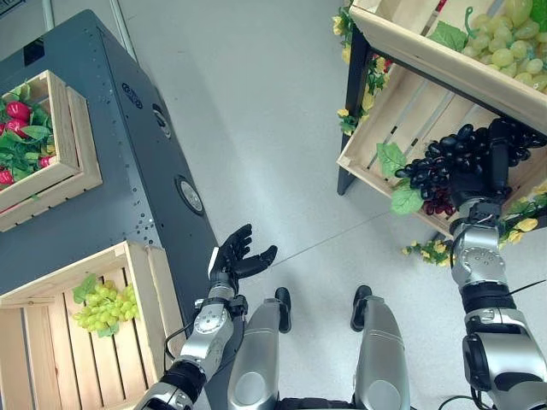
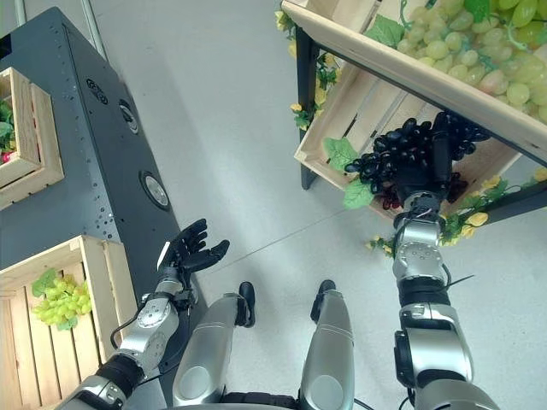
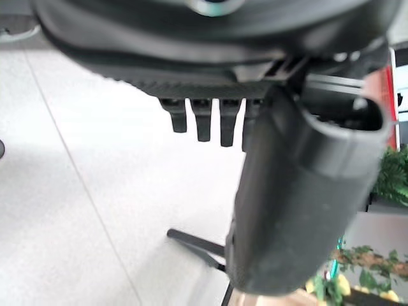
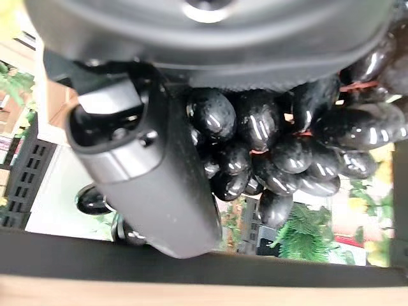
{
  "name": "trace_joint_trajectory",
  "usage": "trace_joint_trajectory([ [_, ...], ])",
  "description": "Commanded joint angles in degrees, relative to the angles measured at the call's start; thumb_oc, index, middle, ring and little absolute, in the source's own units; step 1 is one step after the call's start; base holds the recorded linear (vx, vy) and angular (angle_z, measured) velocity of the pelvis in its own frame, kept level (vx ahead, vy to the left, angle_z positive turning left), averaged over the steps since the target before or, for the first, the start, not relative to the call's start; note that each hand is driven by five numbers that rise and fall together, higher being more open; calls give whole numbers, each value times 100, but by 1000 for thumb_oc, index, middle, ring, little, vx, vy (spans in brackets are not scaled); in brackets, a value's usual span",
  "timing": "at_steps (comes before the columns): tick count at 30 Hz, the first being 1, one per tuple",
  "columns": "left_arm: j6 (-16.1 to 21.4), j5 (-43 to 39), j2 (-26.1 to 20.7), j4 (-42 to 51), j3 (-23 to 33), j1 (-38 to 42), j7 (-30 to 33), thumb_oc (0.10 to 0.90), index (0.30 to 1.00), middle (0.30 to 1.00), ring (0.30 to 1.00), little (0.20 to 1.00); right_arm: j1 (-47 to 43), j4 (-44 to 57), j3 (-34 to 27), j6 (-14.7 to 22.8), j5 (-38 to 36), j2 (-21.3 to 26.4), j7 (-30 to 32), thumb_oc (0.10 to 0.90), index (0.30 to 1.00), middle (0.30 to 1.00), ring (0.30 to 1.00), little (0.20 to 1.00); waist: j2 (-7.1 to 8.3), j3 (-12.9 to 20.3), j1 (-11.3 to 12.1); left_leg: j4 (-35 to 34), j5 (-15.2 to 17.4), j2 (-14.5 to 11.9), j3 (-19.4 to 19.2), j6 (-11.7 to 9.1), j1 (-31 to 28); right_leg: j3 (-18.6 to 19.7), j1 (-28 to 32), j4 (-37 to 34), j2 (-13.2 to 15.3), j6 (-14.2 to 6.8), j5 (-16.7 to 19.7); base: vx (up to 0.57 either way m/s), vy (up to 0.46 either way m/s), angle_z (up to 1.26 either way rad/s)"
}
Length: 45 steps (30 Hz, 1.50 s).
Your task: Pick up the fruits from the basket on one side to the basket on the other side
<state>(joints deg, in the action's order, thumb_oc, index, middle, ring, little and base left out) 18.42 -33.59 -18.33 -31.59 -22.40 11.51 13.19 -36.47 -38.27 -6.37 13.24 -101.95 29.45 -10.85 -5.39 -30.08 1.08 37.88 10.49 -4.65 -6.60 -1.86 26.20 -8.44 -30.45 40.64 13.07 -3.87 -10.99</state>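
At the lower left of the frame a wooden crate [image 1: 137, 290] holding a green grape bunch [image 1: 104, 305] sits against the edge of the dark surface [image 1: 128, 162], and just right of that edge the left hand [image 1: 232, 258] hovers with fingers spread and relaxed over bare floor [image 1: 256, 128], which lies wide open up the middle. At the right, the right hand [image 1: 479, 184] is curled round a black grape bunch [image 1: 444, 158] over the lower shelf crate [image 1: 389, 115], under the front rim of the upper crate [image 1: 444, 64] of pale green grapes [image 1: 508, 43]. At the far left a smaller crate [image 1: 73, 149] holds red fruit [image 1: 17, 111].

No text, label, number or sign could be read anywhere; small marks on the dark cabinet [image 1: 128, 154] were too tiny to make out.
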Motion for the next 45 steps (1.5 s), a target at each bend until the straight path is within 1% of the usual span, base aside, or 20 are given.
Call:
trace_joint_trajectory([
  [1,409,-72,-481,898,-46,-84,93,800,900,900,900,900,-1214,27,-332,687,336,927,-398,400,300,300,300,300,149,264,54,805,127,321,-16,231,272,-275,487,294,-146,445,100,35,-22,1],
  [9,459,-225,-645,1147,-118,22,82,800,900,900,900,900,-2019,-1035,372,276,2516,1867,762,400,300,300,300,300,126,174,99,997,192,365,-19,305,583,-173,26,595,-88,458,118,-5,-1,0],
  [16,519,-321,-745,1213,-79,61,105,800,900,900,900,900,-2394,-1526,711,132,3315,2169,1464,400,300,300,300,300,127,32,160,1054,257,402,38,377,828,-165,-265,738,-111,476,121,-44,-39,0],
  [17,507,-383,-760,1239,-76,77,105,800,900,900,900,900,-2458,-1600,779,48,3704,2217,1696,400,300,300,300,300,119,28,170,1045,255,415,50,388,885,-160,-328,748,-124,477,125,-58,-42,2],
  [18,513,-401,-773,1256,-89,81,103,800,900,900,900,900,-2508,-1647,850,-83,4109,2263,1874,445,368,368,368,368,118,28,180,1028,245,423,57,390,924,-167,-369,747,-128,477,129,-66,-46,1],
  [19,515,-402,-778,1266,-83,77,75,800,900,900,900,900,-2552,-1753,966,-297,4666,2319,1956,800,900,900,900,900,121,28,194,1007,233,435,75,385,966,-163,-409,735,-143,471,135,-61,-32,-1],
  [23,632,-442,-727,1165,-43,65,10,800,900,900,900,900,-2768,-1976,1781,-982,6193,2704,2070,800,900,900,900,900,143,28,181,837,122,412,82,378,1018,-168,-507,671,-193,494,177,-51,1,0],
  [27,759,-455,-761,1170,-61,78,-8,800,900,900,900,900,-2897,-2221,2257,-1194,7314,2967,2164,800,900,900,900,900,164,28,202,672,58,405,82,399,1016,-195,-530,569,-218,486,209,-63,-4,1],
  [30,822,-464,-781,1194,-64,99,2,800,900,900,900,900,-3058,-2278,2503,-1324,7598,3059,2319,800,900,900,900,900,167,28,225,590,40,407,88,405,1002,-222,-526,533,-223,484,204,-22,-8,1],
  [31,827,-468,-784,1194,-75,93,6,800,900,900,900,900,-3096,-2309,2558,-1365,7739,3061,2390,800,900,900,900,900,164,28,238,671,232,412,119,372,932,-182,-471,632,-235,425,28,-41,-4,1],
  [32,820,-489,-792,1206,-48,102,-13,800,900,900,900,900,-3174,-2302,2633,-1491,7964,3076,2493,800,900,900,900,900,165,28,242,570,49,401,82,409,989,-242,-524,539,-218,485,185,-36,-2,1],
  [34,812,-502,-784,1199,-31,101,-27,800,900,900,900,900,-3237,-2290,2715,-1591,8102,3082,2558,800,900,900,900,900,166,28,248,537,40,400,80,409,968,-254,-510,525,-216,488,185,-25,3,4],
  [35,809,-504,-780,1193,-35,88,-27,800,900,900,900,900,-3229,-2294,2727,-1594,8102,3077,2556,800,900,900,900,900,162,28,249,624,224,404,112,373,904,-204,-456,621,-230,428,19,-22,12,6],
  [36,783,-536,-787,1225,-28,95,-11,800,900,900,900,900,-3273,-2246,2739,-1683,8196,3091,2644,800,900,900,900,900,166,28,251,518,42,396,79,403,945,-265,-492,524,-205,491,171,-17,12,4],
  [38,790,-561,-786,1220,-18,72,-34,800,900,900,900,900,-3284,-2257,2748,-1736,8340,3108,2655,800,900,900,900,900,168,28,256,495,39,402,82,401,914,-273,-467,514,-199,495,169,-16,12,3],
  [39,794,-576,-789,1212,13,24,-86,800,900,900,900,900,-3276,-2285,2788,-1747,8450,3130,2727,800,900,900,900,900,162,28,272,571,230,396,109,367,822,-229,-398,620,-202,435,-10,72,4,2],
  [40,783,-571,-796,1233,28,3,-93,800,900,900,900,900,-3268,-2277,2790,-1760,8475,3152,2739,800,900,900,900,900,166,28,275,568,234,396,110,368,806,-236,-385,626,-201,438,-19,0,0,0],
  [41,783,-568,-802,1246,35,10,-94,800,900,900,900,900,-3274,-2267,2780,-1768,8487,3162,2747,800,900,900,900,900,170,28,274,476,51,391,78,403,862,-289,-431,528,-187,499,145,-71,6,3],
  [44,748,-549,-819,1282,83,-42,-145,800,900,900,900,900,-3235,-2306,2789,-1850,8677,3201,2791,800,900,900,900,900,193,28,295,438,51,367,61,408,772,-310,-346,494,-180,505,144,7,-4,1],
  [45,742,-549,-818,1282,78,-54,-143,800,900,900,900,900,-3226,-2308,2802,-1855,8688,3200,2777,800,900,900,900,900,192,28,297,520,232,370,92,373,705,-259,-294,590,-194,445,-19,0,0,0],
])
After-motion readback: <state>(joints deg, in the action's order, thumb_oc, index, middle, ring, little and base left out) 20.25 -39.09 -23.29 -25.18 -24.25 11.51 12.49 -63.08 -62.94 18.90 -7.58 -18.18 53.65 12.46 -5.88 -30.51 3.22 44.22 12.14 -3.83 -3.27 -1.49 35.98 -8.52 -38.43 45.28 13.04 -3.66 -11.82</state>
